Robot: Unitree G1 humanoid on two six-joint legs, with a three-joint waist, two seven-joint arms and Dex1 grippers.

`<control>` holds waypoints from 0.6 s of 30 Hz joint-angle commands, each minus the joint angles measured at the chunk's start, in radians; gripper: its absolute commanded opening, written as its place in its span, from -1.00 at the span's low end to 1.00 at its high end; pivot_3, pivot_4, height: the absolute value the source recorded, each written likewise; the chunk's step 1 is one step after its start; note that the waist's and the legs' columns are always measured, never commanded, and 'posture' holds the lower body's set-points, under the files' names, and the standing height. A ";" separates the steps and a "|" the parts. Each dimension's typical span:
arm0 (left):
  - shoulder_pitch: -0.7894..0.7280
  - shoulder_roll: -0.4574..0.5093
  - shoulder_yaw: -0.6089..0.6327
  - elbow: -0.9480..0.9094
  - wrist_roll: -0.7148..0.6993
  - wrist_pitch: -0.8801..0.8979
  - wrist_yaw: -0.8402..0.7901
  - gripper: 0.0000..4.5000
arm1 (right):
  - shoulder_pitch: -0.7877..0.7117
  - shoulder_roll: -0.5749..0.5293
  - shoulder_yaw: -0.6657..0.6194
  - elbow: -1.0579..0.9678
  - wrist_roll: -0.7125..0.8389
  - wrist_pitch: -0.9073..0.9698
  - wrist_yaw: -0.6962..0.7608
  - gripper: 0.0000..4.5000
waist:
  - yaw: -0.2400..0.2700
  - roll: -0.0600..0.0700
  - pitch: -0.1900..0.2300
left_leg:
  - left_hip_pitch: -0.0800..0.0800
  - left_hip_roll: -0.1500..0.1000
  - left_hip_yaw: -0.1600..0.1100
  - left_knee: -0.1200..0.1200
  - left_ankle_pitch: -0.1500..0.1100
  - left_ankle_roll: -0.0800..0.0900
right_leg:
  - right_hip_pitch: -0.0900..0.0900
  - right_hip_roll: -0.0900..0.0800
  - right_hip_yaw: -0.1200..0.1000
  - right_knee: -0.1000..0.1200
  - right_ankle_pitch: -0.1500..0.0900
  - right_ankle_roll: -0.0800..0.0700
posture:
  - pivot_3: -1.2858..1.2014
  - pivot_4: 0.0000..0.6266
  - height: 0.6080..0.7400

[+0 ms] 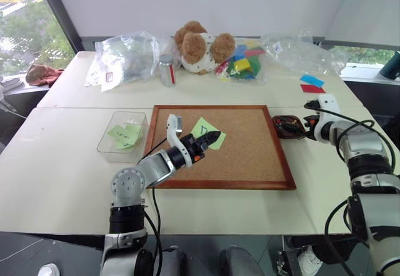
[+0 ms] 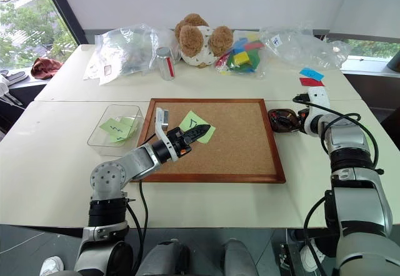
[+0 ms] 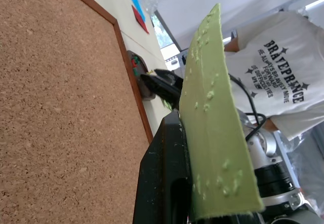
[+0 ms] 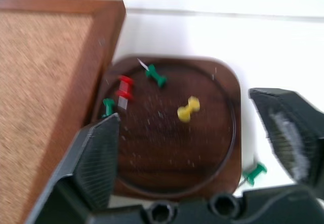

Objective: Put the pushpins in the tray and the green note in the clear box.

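— Clear plastic first: where did the clear box (image 1: pixel 122 136) sit?
— Just left of the cork board (image 1: pixel 250 157), on the table (image 1: pixel 56 182), with scribbled green notes inside.
— And the left gripper (image 1: pixel 214 138)?
— Over the cork board, fingers clamped on the green note (image 1: pixel 204 128), which was lifted off the cork.
— The tray (image 4: pixel 202 153)?
— Against the cork board's right edge, holding a red pin (image 4: pixel 124 86), green pins and a yellow one; another green pin (image 4: pixel 254 173) lay just outside.
— The right gripper (image 4: pixel 202 133)?
— Above the tray, fingers spread wide, empty.
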 commanded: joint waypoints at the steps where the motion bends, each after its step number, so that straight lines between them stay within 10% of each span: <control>1: 0.001 0.004 -0.013 -0.039 -0.017 -0.007 -0.012 -1.00 | -0.001 -0.038 -0.036 -0.155 0.029 0.052 0.039 0.99 | 0.000 0.000 0.000 | 0.000 0.000 0.000 0.000 0.000 0.000 | 0.000 0.000 0.000 0.000 0.000 0.000 | 0.03 -0.52 1.00; 18: 0.139 0.338 0.025 -0.335 -0.253 0.064 -0.146 -1.00 | 0.197 -0.079 -0.006 -1.066 0.349 0.382 0.308 0.99 | -0.003 0.000 0.000 | 0.000 0.000 -0.001 -0.001 0.000 0.000 | -0.001 -0.001 0.000 0.000 0.000 0.000 | 0.03 -0.52 1.00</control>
